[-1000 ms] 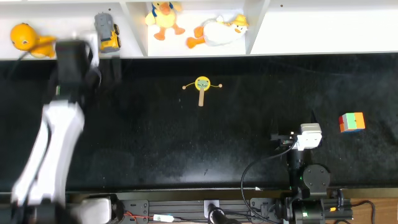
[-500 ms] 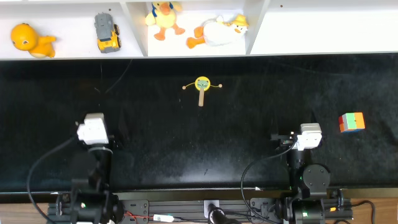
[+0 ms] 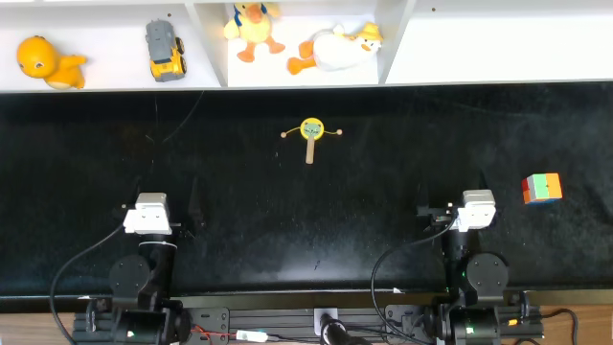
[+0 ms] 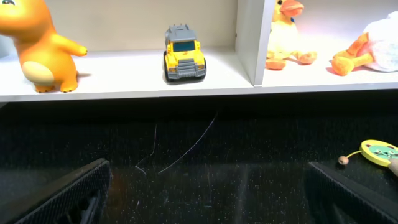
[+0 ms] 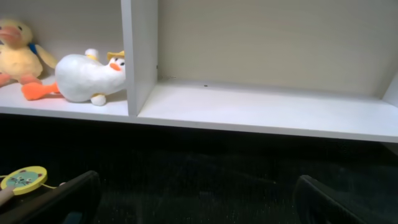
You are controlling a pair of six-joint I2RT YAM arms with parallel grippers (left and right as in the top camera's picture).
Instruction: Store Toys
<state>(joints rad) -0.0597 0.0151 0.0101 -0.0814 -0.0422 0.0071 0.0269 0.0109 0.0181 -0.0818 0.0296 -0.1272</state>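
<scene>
Four toys already sit in the white shelf point(image 3: 479, 57). An orange figure point(image 3: 43, 59) and a yellow toy truck point(image 3: 165, 50) are in its left compartment. A yellow plush duck point(image 3: 254, 27) and a white plush goose point(image 3: 335, 48) are in its middle compartment, lying close together.

Two toys are left on the black desk point(image 3: 287, 220). A small rattle drum point(image 3: 311, 131) with a wooden handle lies near the shelf, in front of the middle compartment and apart from its edge. A coloured cube point(image 3: 541, 188) lies farther out from the shelf, in front of the right compartment. By this count the task is about two thirds done. The shelf's right compartment looks like the likely home for what remains.

Both arms sit folded well back from the shelf, facing it. The left gripper point(image 4: 208, 193) is opposite the left compartment and the right gripper point(image 5: 199, 202) opposite the right one. Each has its jaws spread wide and holds nothing. Neither toy on the desk is touched by a gripper.

No writing, label or brand can be read on any toy or on the shelf. The rattle drum's face carries a small printed picture, too small to make out.
</scene>
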